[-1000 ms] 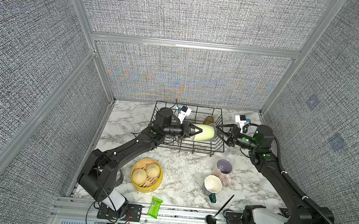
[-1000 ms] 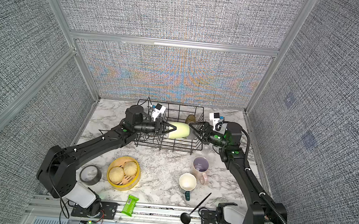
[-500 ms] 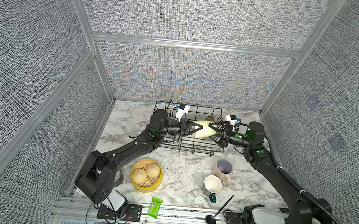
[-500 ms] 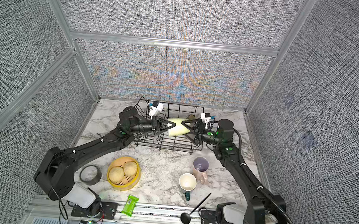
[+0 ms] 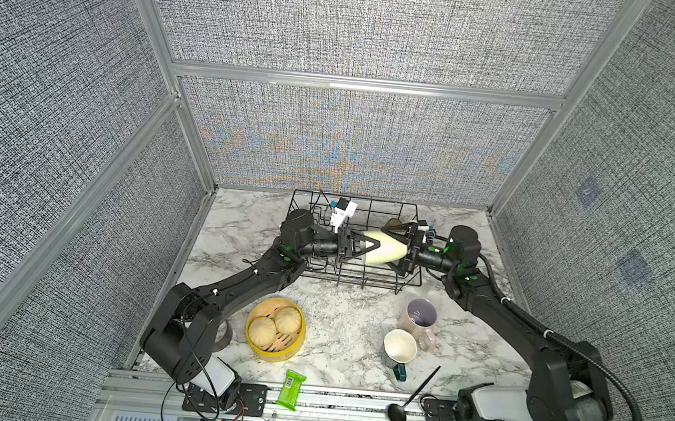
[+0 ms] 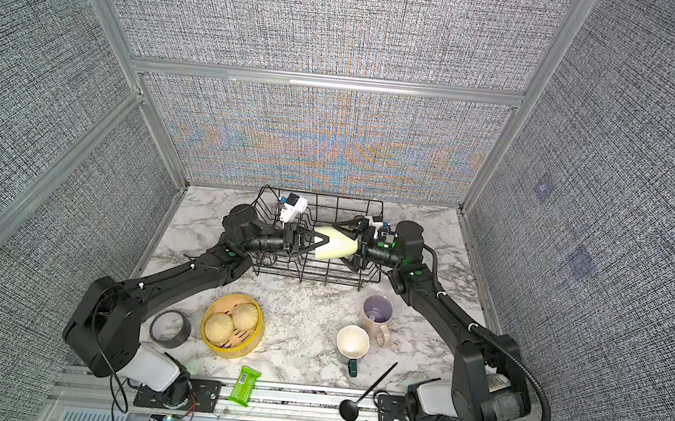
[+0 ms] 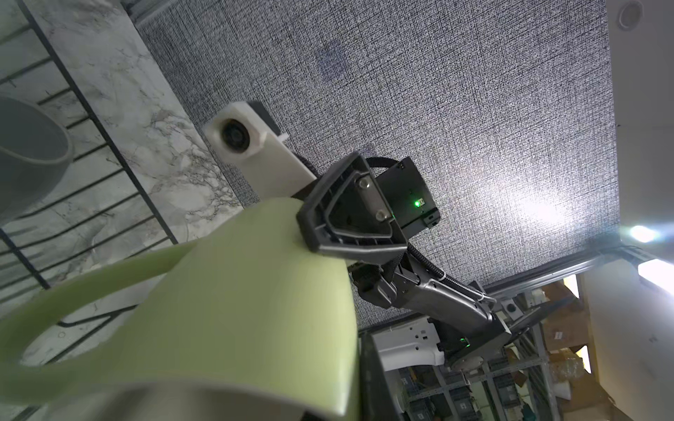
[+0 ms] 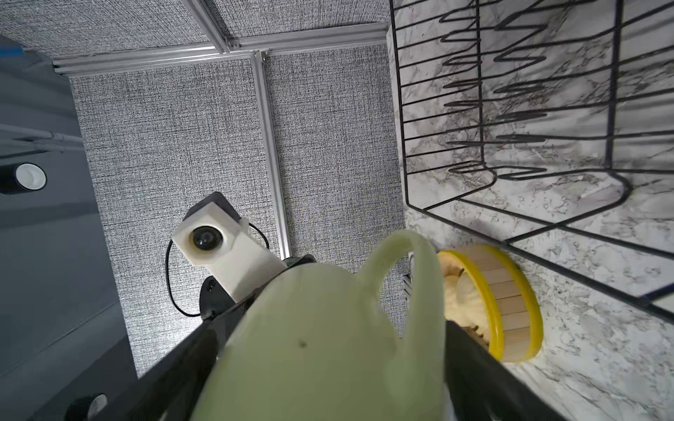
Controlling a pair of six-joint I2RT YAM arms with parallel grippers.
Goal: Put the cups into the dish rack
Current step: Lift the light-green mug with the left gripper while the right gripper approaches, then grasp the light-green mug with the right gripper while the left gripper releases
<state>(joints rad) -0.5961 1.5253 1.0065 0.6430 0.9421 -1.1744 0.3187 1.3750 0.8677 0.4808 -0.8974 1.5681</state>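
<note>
A pale green mug (image 5: 384, 250) (image 6: 337, 247) hangs on its side over the black wire dish rack (image 5: 370, 200) (image 6: 328, 196). My left gripper (image 5: 368, 245) (image 6: 318, 240) is shut on its rim. My right gripper (image 5: 397, 248) (image 6: 351, 246) comes from the opposite end, its fingers (image 8: 175, 364) lying wide against both sides of the mug (image 8: 310, 346) (image 7: 237, 291). A pink mug with a purple inside (image 5: 420, 314) and a teal mug (image 5: 400, 346) stand on the table in front. An amber tumbler (image 5: 391, 223) and a grey cup (image 7: 25, 153) sit in the rack.
A yellow steamer basket with buns (image 5: 274, 329) (image 8: 492, 302) stands front left of the rack. A tape roll (image 6: 170, 328) lies beside the left arm's base. A green packet (image 5: 291, 388) and a black spoon (image 5: 411, 401) lie at the front edge.
My right gripper has moved left onto the mug's free end and its jaws have come in a little. The left gripper has raised the mug slightly.
</note>
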